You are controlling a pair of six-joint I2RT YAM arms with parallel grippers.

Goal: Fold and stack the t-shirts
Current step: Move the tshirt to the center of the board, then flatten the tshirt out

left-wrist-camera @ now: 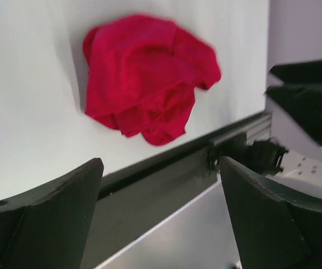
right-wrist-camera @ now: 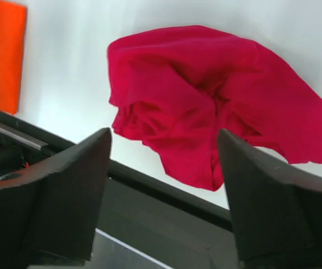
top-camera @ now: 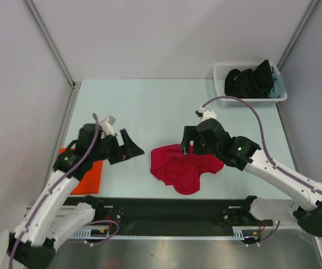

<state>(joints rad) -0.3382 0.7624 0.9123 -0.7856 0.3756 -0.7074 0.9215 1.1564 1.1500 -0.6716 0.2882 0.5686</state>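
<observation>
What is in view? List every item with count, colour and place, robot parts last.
red t-shirt: 1, crimson, crumpled at the middle of the table near the front edge
orange t-shirt: 1, bright orange, lying flat at the near left, partly under the left arm
basket: 1, white lattice, far right corner
clothes: a heap, mostly black with a pale blue piece, inside the basket
table: 1, pale blue-green
rail: 1, black, along the near edge
arms: 2, white and black, left arm and right arm
left fingers: 2, black, open, left of the red t-shirt
right fingers: 2, black, open, above the red t-shirt
</observation>
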